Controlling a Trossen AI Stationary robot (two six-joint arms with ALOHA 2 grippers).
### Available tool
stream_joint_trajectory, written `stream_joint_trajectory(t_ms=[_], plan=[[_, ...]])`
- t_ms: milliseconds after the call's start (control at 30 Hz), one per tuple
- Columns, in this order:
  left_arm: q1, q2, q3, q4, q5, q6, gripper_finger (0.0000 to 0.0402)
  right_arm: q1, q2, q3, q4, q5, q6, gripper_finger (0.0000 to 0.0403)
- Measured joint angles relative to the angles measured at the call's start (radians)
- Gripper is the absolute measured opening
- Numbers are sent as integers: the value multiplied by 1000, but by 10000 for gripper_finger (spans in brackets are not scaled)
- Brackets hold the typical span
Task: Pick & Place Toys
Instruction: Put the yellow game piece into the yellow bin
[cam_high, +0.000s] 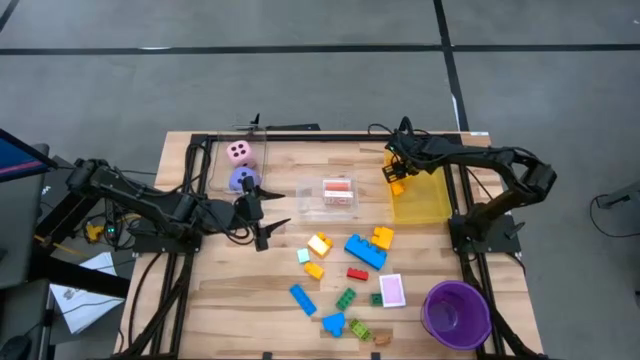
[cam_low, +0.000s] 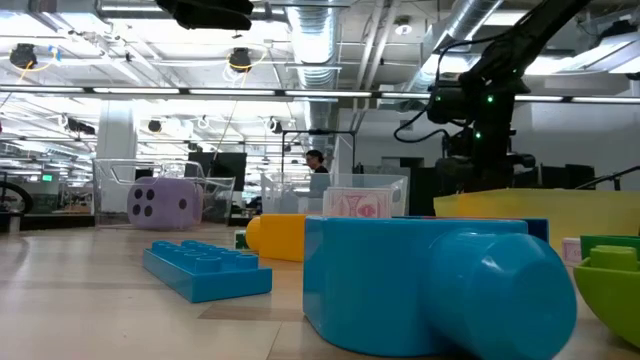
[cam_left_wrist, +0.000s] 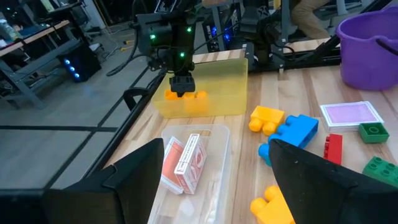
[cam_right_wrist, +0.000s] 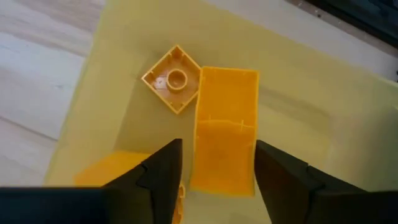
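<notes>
My right gripper (cam_high: 397, 166) hangs open over the far left corner of the yellow see-through bin (cam_high: 425, 205), pointing steeply down. Its fingers stand on either side of a long yellow-orange brick (cam_right_wrist: 224, 143) on the bin's floor. Beside that brick a small square yellow brick (cam_right_wrist: 174, 78) lies upside down. My left gripper (cam_high: 268, 212) hovers open and empty left of the table's middle. Loose bricks lie in the near middle, among them a large blue one (cam_high: 365, 250) and a yellow one (cam_high: 383, 237). A pink die (cam_high: 239, 152) and a purple die (cam_high: 243, 180) sit at the far left. My right gripper comes at the long yellow-orange brick from above, its fingers along the brick's two long sides. A gap shows between one finger (cam_right_wrist: 165, 165) and the brick's side (cam_right_wrist: 198, 149). Whether the other finger (cam_right_wrist: 277, 168) touches the opposite side, I cannot tell. The brick lies flat in the bin.
A clear bin (cam_high: 339, 195) holding pink-backed cards stands mid-table between the two arms. A round purple cup (cam_high: 457, 313) stands at the near right corner, and a pink card (cam_high: 392, 290) lies beside it. Black frame rails run along the table's left and right sides.
</notes>
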Motion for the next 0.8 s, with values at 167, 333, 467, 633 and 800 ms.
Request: stream_joint_trajectory(t_ms=[167,333,467,633,800], plan=[[0,0,0,0,0,0,285,9,-47,0,-8,2,-4,218],[0,0,0,1,0,0,285,34,-155,0,-27,5,-3,235],[0,0,0,21,-2,17,285,86,-272,0,-34,8,-3,236],[0,0,0,32,-2,20,285,235,-437,0,-34,8,28,235],[0,0,0,32,-2,20,285,493,-586,0,-2,34,57,235]])
